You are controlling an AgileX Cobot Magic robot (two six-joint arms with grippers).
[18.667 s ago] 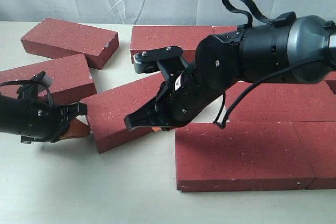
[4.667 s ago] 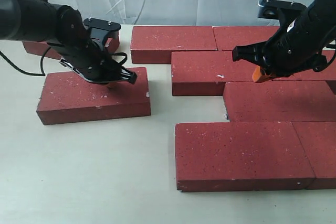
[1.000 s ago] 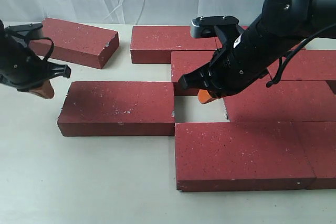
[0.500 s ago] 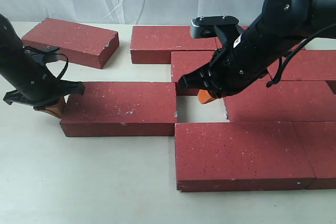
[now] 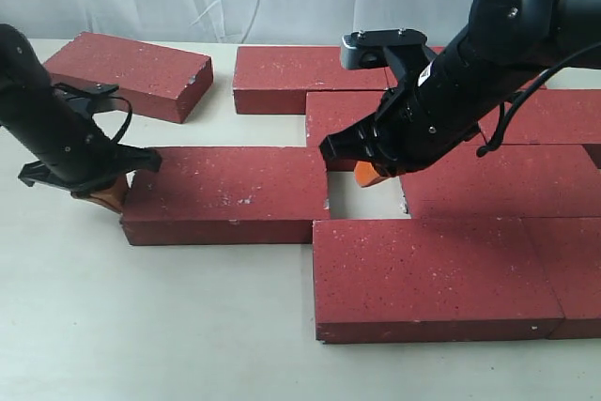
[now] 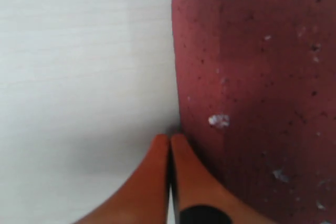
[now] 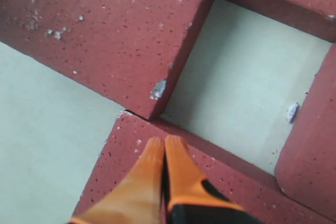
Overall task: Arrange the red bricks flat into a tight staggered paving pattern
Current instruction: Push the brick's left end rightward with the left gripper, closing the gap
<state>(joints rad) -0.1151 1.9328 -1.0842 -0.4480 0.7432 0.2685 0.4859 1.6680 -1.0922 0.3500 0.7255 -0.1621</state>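
"Exterior view, left side: report the left fingers (image 5: 108, 194)," says the inspector.

"Clenched: the orange tips are pressed together with nothing between them. They sit low over the worktop (image 5: 160, 326), against the left end of the loose brick (image 5: 230, 192). The left wrist view agrees: the tips meet with no gap, and one lies along the foot of that brick's end face."

"Position of the loose brick?"

"Flat on the worktop, long side running left to right. Its near right corner touches the far left corner of the front brick (image 5: 432, 274). Its right end stops short of the third-row brick (image 5: 507, 185), leaving a square pocket (image 5: 364, 202) of bare worktop between them. The second-row brick (image 5: 340, 119) borders that pocket on the far side."

"State of the right fingers (image 7: 181, 174)?"

"Also clenched and empty. In the right wrist view the tips lie over the front brick's corner, just beside the pocket; contact cannot be confirmed."

"Remaining bricks?"

"All flat. The back-row brick (image 5: 305, 77) lies behind the second row. The end brick (image 5: 575, 269) butts the front brick's right end. The stray brick (image 5: 131, 65) rests at an angle at the far left, well apart from the set. The right arm (image 5: 498, 44) hides part of the second and back rows."
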